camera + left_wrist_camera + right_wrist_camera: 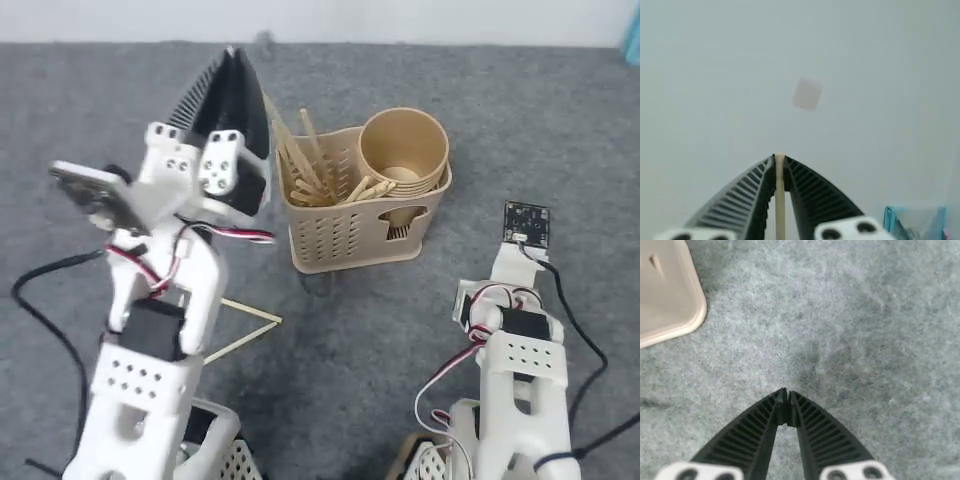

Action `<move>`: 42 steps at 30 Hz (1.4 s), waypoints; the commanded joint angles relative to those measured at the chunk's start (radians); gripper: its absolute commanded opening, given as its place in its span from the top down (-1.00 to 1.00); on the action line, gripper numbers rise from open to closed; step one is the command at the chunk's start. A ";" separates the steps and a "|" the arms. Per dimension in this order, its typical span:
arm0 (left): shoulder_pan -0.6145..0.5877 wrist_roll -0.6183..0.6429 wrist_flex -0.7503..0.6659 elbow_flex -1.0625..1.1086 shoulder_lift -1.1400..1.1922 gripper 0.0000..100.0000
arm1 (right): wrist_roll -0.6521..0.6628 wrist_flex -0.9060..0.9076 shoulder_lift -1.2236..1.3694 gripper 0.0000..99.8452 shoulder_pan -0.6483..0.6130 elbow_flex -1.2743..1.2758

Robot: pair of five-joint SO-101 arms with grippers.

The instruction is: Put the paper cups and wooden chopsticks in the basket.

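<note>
1 chopstick between the left fingers

Nothing here is showing text, numbers or signs clearly enough to read. The circuit board on an arm's wrist may be carrying tiny markings, but they are coming through too small to make out. The blue box at the edge of the left wrist view is appearing blurred, and nothing on it is resolving into letters.
</note>
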 commanded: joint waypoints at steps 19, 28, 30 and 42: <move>0.152 -0.009 -0.150 0.308 -0.006 0.96 | 0.037 -0.012 -0.027 0.98 0.001 -0.008; 0.150 -0.009 0.123 0.217 -0.017 0.53 | 0.038 -0.010 -0.027 0.98 0.001 -0.008; 0.147 -0.009 0.189 0.171 -0.017 0.54 | 0.038 -0.010 -0.027 0.98 0.001 -0.008; -0.310 -0.002 0.621 -0.111 -0.137 0.83 | 0.038 -0.010 -0.027 0.98 0.001 -0.006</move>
